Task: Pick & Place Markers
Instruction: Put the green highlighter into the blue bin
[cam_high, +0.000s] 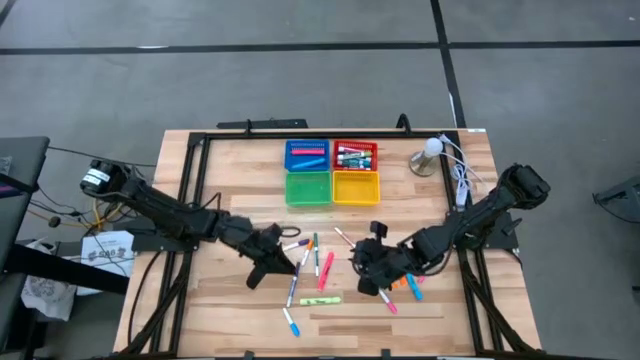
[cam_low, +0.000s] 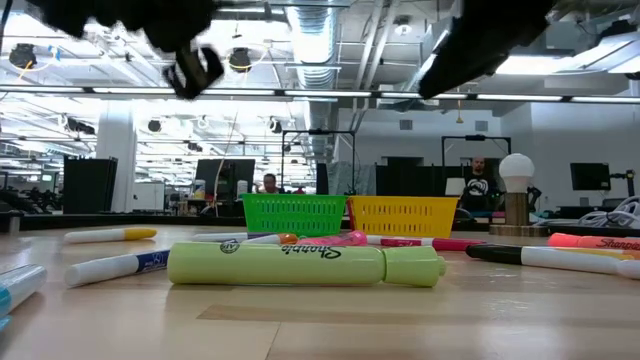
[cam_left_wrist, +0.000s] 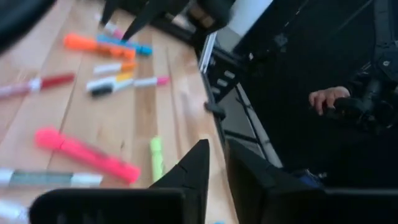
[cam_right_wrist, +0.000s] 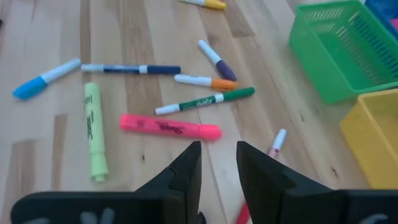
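Many markers (cam_high: 310, 262) lie loose on the wooden table (cam_high: 230, 310), between my two grippers. Among them are a pink highlighter (cam_right_wrist: 169, 127), a yellow highlighter (cam_low: 300, 265) and a green-capped pen (cam_right_wrist: 205, 101). More pens lie by the right arm, an orange one (cam_high: 405, 283) among them. My left gripper (cam_high: 283, 263) hovers above the left side of the scatter and points toward the table's right edge. Its fingers (cam_left_wrist: 199, 165) stand almost together with nothing between them. My right gripper (cam_high: 360, 264) hovers over the right side, slanting down. It (cam_right_wrist: 217, 152) is a little open and holds nothing.
Four square trays stand at the far middle: blue (cam_high: 307, 155), red (cam_high: 356, 155), green (cam_high: 308, 188), yellow (cam_high: 355, 188). The blue and red ones hold pens. A white ball lamp (cam_high: 430, 152) and cables (cam_high: 460, 178) sit far right. A person's hand (cam_left_wrist: 326, 96) shows beyond the table's edge.
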